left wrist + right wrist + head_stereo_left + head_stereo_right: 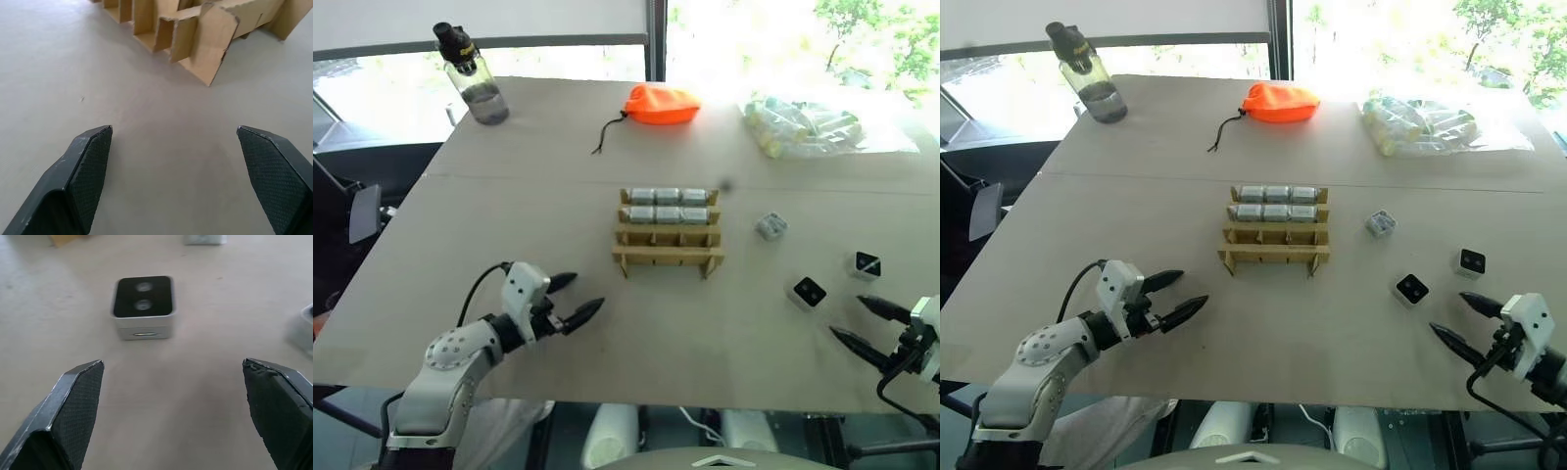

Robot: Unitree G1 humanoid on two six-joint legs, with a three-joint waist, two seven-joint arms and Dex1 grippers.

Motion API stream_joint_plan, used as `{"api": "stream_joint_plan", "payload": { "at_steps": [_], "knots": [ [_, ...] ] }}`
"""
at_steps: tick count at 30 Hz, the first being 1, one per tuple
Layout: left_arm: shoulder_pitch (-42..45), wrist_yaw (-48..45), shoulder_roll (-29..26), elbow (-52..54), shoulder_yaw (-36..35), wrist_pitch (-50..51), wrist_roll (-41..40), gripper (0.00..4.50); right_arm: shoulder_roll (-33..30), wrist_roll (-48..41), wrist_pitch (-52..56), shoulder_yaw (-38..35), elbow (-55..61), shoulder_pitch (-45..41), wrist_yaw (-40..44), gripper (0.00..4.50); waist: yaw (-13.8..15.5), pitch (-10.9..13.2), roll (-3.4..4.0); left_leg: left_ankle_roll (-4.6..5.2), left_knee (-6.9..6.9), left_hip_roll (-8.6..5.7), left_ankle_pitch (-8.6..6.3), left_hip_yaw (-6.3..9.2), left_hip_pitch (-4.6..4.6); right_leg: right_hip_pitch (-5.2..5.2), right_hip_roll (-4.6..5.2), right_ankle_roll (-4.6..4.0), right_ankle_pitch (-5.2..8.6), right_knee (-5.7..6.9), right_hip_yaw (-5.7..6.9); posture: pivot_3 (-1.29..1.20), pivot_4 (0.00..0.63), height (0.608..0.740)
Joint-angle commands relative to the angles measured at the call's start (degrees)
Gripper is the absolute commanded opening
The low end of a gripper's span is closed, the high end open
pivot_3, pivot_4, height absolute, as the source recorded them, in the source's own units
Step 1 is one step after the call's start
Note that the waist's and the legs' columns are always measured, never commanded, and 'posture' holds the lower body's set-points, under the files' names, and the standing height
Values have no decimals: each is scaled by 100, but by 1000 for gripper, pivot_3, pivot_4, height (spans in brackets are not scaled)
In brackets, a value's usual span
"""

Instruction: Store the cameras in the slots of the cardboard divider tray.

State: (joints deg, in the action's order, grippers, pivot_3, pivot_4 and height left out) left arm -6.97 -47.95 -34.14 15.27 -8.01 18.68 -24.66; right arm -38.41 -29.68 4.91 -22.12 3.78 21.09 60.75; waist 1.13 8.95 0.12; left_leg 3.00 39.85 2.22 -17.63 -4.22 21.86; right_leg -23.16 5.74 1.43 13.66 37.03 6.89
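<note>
So my right claw (869,320) is wide open with nothing in it, hovering low over the table (607,333) and pointed at the nearest camera (143,307), which sits black face up just ahead of my fingers. The tray (668,231) is in the middle of the table: the two far rows look filled with three cameras each, the two near rows look empty. Two more loose cameras sit off to the right, one (867,263) further right and another (771,226) closer to the tray. My left claw (572,298) is open too, empty, parked near the tray's near left corner. The way I'd play this grab: keep the camera centred between the fingers, slide in low so the pads land on the silver sides and not the black face, and close square so it doesn't twist. It's small and light, so a lopsided pinch would probably just shove it across the table. Then go for the empty row next to the filled ones.
</note>
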Motion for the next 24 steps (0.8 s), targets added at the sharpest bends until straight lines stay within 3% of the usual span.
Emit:
{"api": "stream_joint_plan", "payload": {
  "at_steps": [1, 4, 9, 16, 24],
  "knots": [
    [442, -403, -103, 486, 105, 25, -412, 4215, 104, 159, 167, 184, 474, 51, -357, 4500, 5, 1, -4, 0, 0, 0, 0, 1, 1, 0, 0, 0, 0, 0, 2, 0, 150, 726],
    [683, -737, -269, 792, 204, 187, -684, 4215, 187, 467, -15, 262, 434, -54, -662, 4500, -8, 1, -5, -4, 0, -2, 2, -4, 0, 0, 1, 0, 0, -1, -2, 0, 150, 726],
    [1184, -1372, -981, 1185, 634, 72, -401, 4215, 360, 838, -117, 388, 326, -319, -1154, 4500, -25, 4, -5, -8, -4, 0, 5, -10, -4, -3, -19, 1, 0, -3, 1, 0, 150, 726],
    [1888, -1839, -1194, 1488, 647, 441, -1069, 4215, 558, 980, -229, 532, 363, -397, -1322, 4500, -23, 5, -10, -10, -3, 0, 6, -10, -4, -3, -19, 2, 0, -3, -2, 0, 150, 726],
    [1945, -2020, -1303, 1637, 554, 622, -1452, 4215, 682, 1051, -234, 701, 589, -394, -1482, 4500, -30, 7, -9, -14, -4, 6, 8, -14, -7, -3, -29, 2, 1, -2, -11, 0, 150, 726]
  ]
}}
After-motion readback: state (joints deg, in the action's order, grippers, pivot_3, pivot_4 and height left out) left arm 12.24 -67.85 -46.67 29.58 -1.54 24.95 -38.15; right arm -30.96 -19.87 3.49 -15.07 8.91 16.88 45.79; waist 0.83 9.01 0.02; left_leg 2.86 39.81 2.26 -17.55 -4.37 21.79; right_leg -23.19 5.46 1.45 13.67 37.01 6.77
